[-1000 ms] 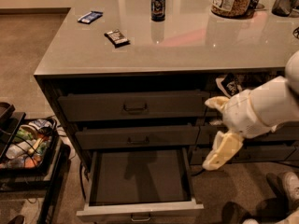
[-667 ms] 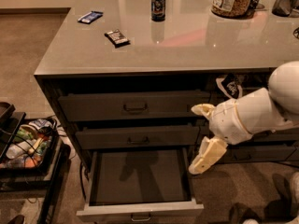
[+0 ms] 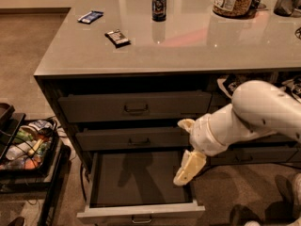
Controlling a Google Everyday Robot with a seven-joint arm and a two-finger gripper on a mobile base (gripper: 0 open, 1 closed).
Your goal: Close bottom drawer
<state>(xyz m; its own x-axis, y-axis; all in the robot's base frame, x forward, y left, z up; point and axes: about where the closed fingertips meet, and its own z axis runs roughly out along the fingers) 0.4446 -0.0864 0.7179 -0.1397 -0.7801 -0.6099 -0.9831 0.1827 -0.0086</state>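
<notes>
Bottom drawer (image 3: 108,214): pulled well out below the bench's front edge, bare inside, so probably light and free-sliding; you should push its stiff front panel beside the small handle (image 3: 141,219). Gripper (image 3: 182,152): spread wide, holding nothing, above the drawer's right side. Can (image 3: 159,4): toward the bench's far edge.

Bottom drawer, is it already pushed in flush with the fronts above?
No, the bottom drawer stands pulled far out, its dark inside showing, with the gripper open at its right edge.
</notes>
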